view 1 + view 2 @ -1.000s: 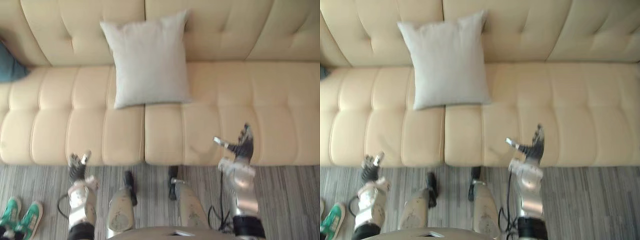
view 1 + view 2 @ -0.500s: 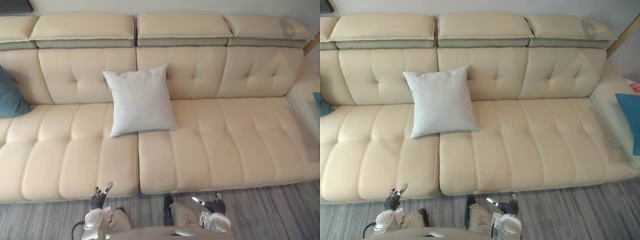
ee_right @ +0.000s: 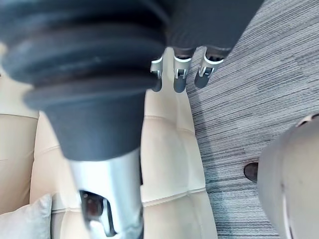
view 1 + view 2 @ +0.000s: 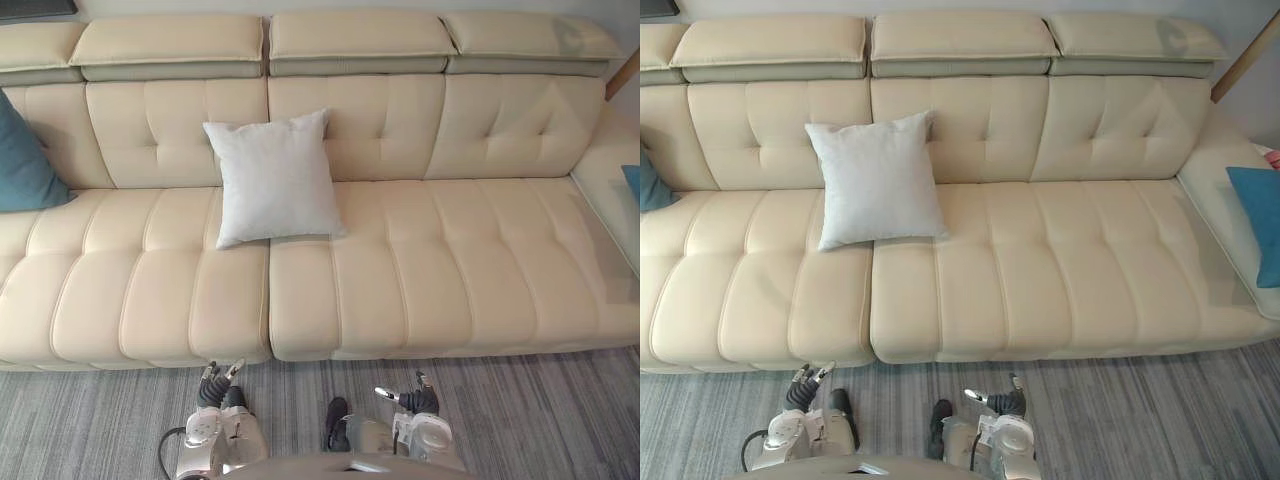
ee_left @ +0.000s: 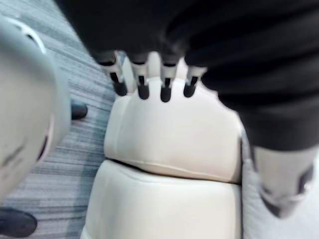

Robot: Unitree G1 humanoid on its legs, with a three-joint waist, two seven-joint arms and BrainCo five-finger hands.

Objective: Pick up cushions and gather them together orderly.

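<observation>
Gathering seems unstarted: left hand (image 4: 212,385) and right hand (image 4: 415,402) show relaxed, empty fingers (image 5: 142,89); the white cushion (image 4: 272,178) leans on the sofa (image 4: 450,270) well beyond them, teal cushion (image 4: 22,155) and blue cushion (image 4: 1258,220) farther aside.

Left hand (image 4: 213,390) and right hand (image 4: 418,402) over the floor (image 4: 90,420), fingers (image 5: 143,88) toward the sofa (image 4: 430,260) ahead. Well beyond the left fingers, middle cushion (image 4: 272,178) on the seat, against the backrest (image 4: 385,125). Far left, left-end cushion (image 4: 20,160); far right of the right fingers (image 3: 180,79), seemingly a right-end cushion (image 4: 1260,225).
</observation>
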